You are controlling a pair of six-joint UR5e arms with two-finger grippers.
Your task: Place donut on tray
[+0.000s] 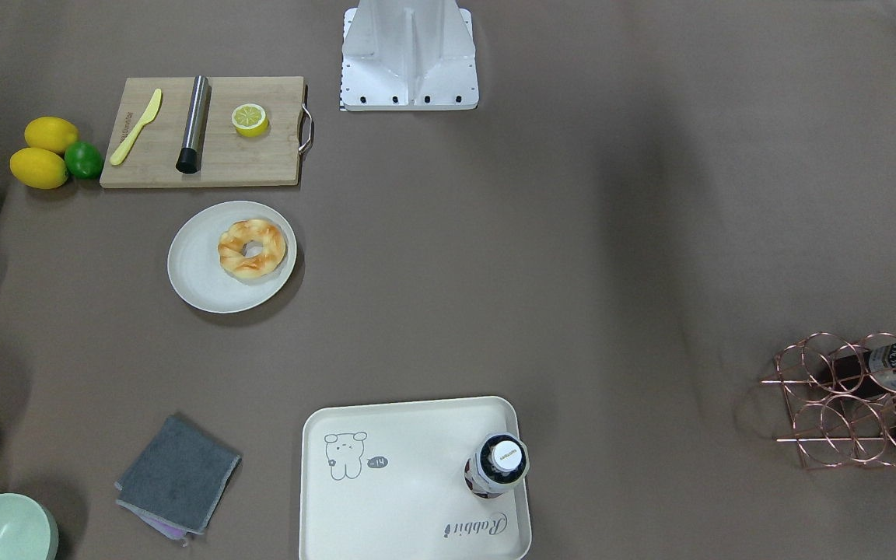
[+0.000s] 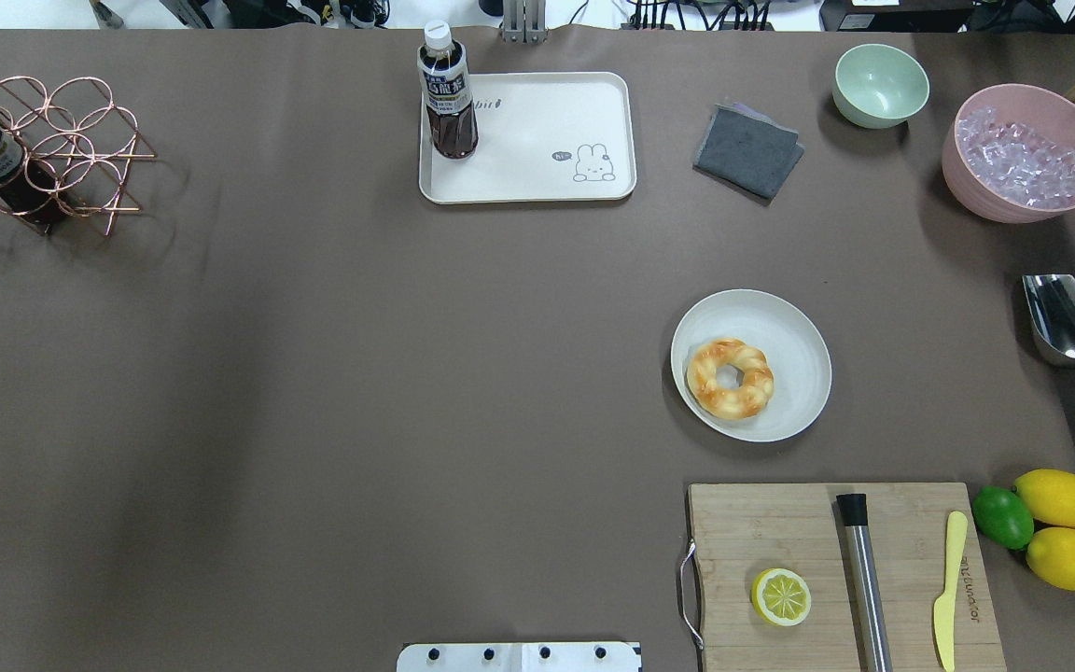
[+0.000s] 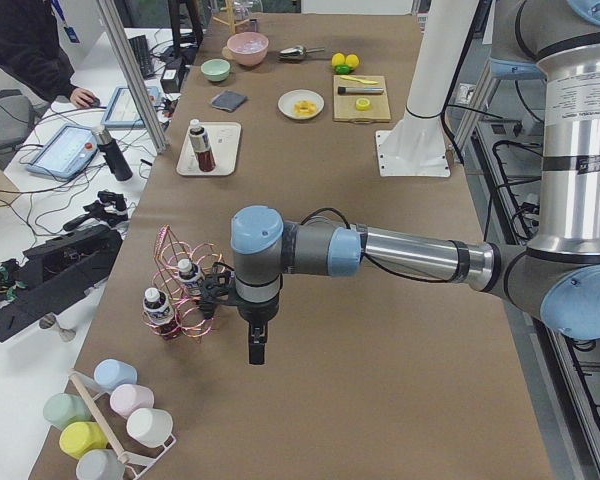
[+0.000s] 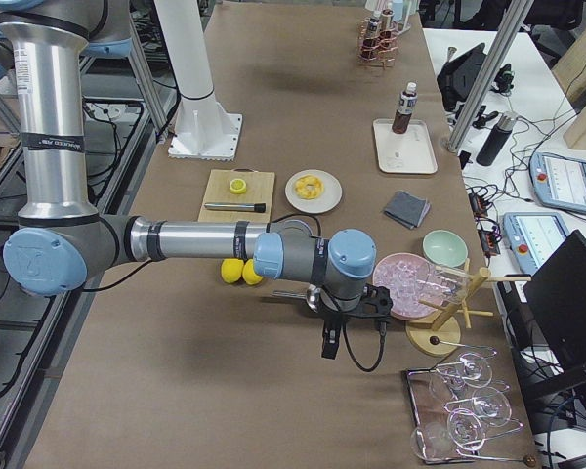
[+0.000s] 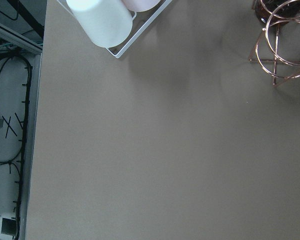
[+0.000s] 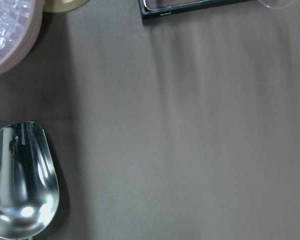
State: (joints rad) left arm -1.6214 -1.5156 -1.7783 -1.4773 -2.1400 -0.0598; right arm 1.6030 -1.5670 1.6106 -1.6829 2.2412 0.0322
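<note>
The donut (image 1: 252,248), a twisted golden-orange ring, lies on a round white plate (image 1: 197,274); it also shows in the overhead view (image 2: 730,377). The cream tray (image 1: 409,498) with the bear drawing sits apart at the operators' side, also in the overhead view (image 2: 537,140), and a dark drink bottle (image 1: 496,465) stands upright on one end of it. My left gripper (image 3: 255,350) hangs near the copper rack, far from both. My right gripper (image 4: 327,347) hangs near the pink bowl, beyond the lemons. I cannot tell whether either is open or shut.
A wooden board (image 2: 780,532) holds a lemon half (image 2: 781,596), a steel rod and a yellow knife. Two lemons and a lime (image 2: 1002,516), a steel scoop (image 2: 1065,327), a pink ice bowl (image 2: 1023,154), a green bowl (image 2: 879,84), a grey cloth (image 2: 747,149) and a copper bottle rack (image 2: 34,149) stand around.
</note>
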